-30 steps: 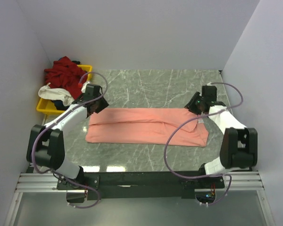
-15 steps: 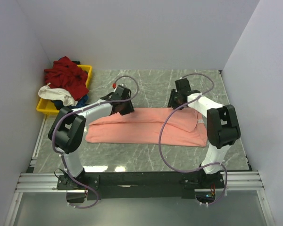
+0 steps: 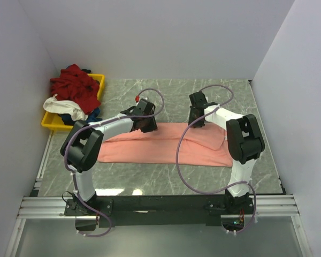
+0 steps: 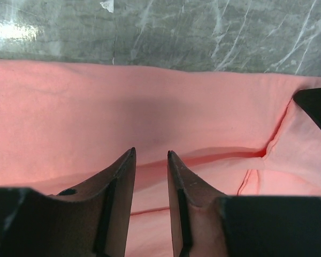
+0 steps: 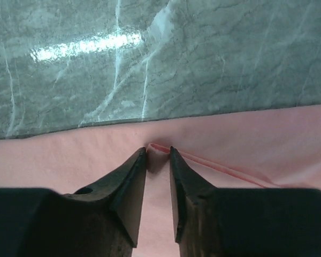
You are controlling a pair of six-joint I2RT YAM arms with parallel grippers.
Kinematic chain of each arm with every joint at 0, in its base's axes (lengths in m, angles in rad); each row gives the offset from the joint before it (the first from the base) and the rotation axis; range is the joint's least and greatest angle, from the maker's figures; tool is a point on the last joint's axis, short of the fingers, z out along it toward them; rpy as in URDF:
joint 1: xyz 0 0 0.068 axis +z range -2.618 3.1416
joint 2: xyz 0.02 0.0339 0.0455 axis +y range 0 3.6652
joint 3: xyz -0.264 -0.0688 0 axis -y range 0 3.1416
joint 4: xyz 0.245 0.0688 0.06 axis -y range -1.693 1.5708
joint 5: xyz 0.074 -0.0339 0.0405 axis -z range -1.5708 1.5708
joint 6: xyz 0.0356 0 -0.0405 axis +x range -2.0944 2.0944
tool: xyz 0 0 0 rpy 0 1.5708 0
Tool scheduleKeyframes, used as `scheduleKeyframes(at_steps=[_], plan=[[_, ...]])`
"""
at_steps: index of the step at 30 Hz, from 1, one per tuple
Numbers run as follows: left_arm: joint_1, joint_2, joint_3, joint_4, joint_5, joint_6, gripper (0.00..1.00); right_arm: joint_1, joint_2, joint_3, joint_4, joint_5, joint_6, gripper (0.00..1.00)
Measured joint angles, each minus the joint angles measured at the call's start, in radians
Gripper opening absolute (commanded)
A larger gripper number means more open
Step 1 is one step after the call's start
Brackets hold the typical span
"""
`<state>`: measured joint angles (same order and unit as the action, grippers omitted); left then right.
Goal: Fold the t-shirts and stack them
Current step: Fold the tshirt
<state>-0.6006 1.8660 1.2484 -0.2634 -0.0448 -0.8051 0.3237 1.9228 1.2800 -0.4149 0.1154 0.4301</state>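
the salmon-pink t-shirt lies lengthwise across the middle of the marble table, folded into a long band. my right claw is down at the shirt's far edge, with its tips closing on a small pucker of hem. my left claw sits low over the same shirt further left, jaws narrowly apart above a crease, and i cannot tell whether any cloth is caught there. dark red cloth and white cloth are heaped in the yellow tray at the far left.
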Motion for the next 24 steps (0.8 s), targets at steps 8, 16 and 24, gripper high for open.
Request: scheduleKeyframes(at_steps=[8,16,24], plan=[[-0.005,0.005,0.0,0.001,0.005,0.004,0.35,0.013,-0.016,-0.015,-0.002,0.016,0.002,0.07],[-0.016,0.005,-0.001,0.013,0.022,0.008,0.33,0.023,-0.169,-0.103,-0.014,0.003,0.024,0.04],[-0.031,0.005,-0.021,0.023,0.039,0.023,0.33,0.05,-0.378,-0.277,0.004,-0.031,0.068,0.04]])
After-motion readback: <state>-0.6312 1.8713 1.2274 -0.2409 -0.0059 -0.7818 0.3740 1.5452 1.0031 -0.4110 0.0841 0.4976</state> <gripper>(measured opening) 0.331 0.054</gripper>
